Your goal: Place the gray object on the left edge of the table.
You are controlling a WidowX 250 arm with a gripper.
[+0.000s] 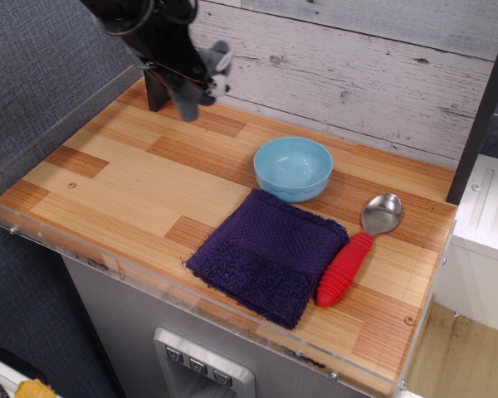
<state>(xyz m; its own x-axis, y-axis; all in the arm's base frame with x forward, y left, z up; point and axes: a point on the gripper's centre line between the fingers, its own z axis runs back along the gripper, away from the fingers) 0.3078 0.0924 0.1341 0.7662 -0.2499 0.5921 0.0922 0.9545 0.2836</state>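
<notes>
My black gripper [195, 87] hangs over the back left part of the light wood plank table [124, 178], above the surface. It is shut on the gray plush animal [213, 68], whose gray body and white muzzle stick out on the gripper's right side. The plush is held in the air, clear of the tabletop. The arm reaches in from the top left and hides part of the plush.
A light blue bowl [293, 168] sits at the table's back middle. A dark purple cloth [268, 253] lies in front of it. A metal spoon with a red handle [354, 251] lies to the right. A dark post [158, 89] stands at the back left. A clear acrylic rim [41, 137] lines the front edge.
</notes>
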